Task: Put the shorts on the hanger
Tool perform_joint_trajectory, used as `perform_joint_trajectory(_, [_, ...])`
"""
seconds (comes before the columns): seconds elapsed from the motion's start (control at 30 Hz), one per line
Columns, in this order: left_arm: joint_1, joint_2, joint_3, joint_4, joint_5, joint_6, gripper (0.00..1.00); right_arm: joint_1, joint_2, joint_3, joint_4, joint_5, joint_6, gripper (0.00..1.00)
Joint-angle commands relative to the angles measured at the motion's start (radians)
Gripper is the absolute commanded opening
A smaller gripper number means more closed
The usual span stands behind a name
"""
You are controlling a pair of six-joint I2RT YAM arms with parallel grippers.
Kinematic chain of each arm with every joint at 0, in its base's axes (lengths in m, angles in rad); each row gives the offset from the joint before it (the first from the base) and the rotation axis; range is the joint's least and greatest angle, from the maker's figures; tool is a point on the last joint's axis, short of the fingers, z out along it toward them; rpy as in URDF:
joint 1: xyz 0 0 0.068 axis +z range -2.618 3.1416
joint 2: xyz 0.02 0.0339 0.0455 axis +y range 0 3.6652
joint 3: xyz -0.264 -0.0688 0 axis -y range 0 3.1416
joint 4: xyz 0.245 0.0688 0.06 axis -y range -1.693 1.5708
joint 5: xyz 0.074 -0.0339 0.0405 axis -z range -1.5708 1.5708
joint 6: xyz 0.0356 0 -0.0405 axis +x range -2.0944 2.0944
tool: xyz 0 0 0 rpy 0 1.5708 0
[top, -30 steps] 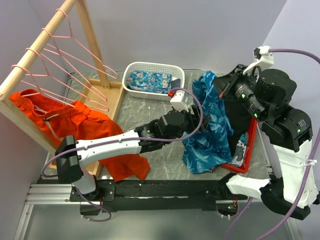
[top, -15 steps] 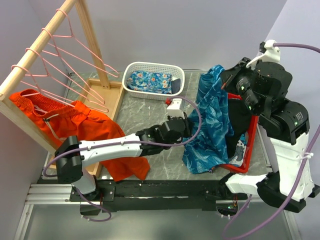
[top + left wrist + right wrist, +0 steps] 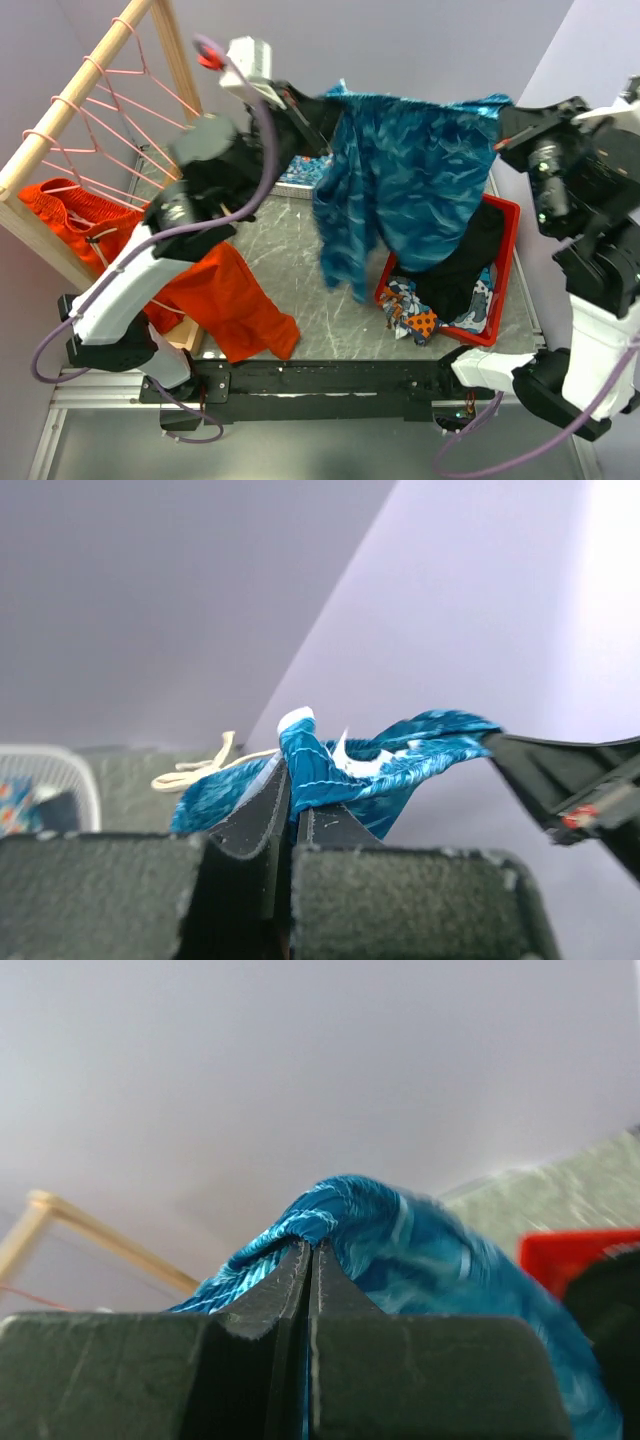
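Observation:
The blue leaf-print shorts (image 3: pixel 420 185) hang stretched in the air above the table, held at the waistband by both grippers. My left gripper (image 3: pixel 325 110) is shut on the waistband's left end, and the left wrist view shows blue fabric (image 3: pixel 350 765) pinched between its fingers with a cream drawstring (image 3: pixel 195 770) trailing. At the right end my right gripper (image 3: pixel 503 128) is shut on the fabric (image 3: pixel 400 1245). Several pink wire hangers, among them the hanger (image 3: pixel 125 110), hang on the wooden rack pole (image 3: pixel 70 105) at the upper left, left of the raised left arm.
Orange shorts (image 3: pixel 200 290) hang from a pink hanger on the rack's pole and spill onto the table. A red bin (image 3: pixel 505 240) with dark and patterned clothes sits below the shorts at the right. A white basket (image 3: pixel 295 180) behind the shorts is mostly hidden.
My left gripper closed on the shorts' waistband and swung up and back toward the rack. The right gripper rose too, so the shorts now spread between both instead of draping from the right one.

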Motion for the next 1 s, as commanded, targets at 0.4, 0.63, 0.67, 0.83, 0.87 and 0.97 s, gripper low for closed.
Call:
perform_joint_trajectory(0.4, [0.027,-0.106,-0.522,0.045,0.07,-0.161,0.04,-0.031,-0.32,-0.742,0.23,0.02,0.158,0.0])
perform_joint_trajectory(0.63, [0.027,-0.146,-0.764,0.017,0.045,-0.246,0.46,-0.054,-0.501,-1.262,0.331,-0.135,0.289,0.0])
perform_joint_trajectory(0.67, [0.027,-0.152,-0.758,0.003,0.033,-0.247,0.53,-0.053,-0.514,-1.288,0.336,-0.164,0.292,0.03])
perform_joint_trajectory(0.83, [0.027,-0.212,-0.674,-0.069,-0.002,-0.244,0.86,-0.056,-0.529,-1.322,0.314,-0.205,0.292,0.34])
perform_joint_trajectory(0.87, [0.029,-0.218,-0.63,-0.1,-0.01,-0.244,0.87,-0.059,-0.531,-1.316,0.313,-0.214,0.286,0.38])
perform_joint_trajectory(0.97, [0.03,-0.231,-0.498,-0.231,-0.081,-0.249,0.89,-0.057,-0.532,-1.288,0.305,-0.244,0.269,0.57])
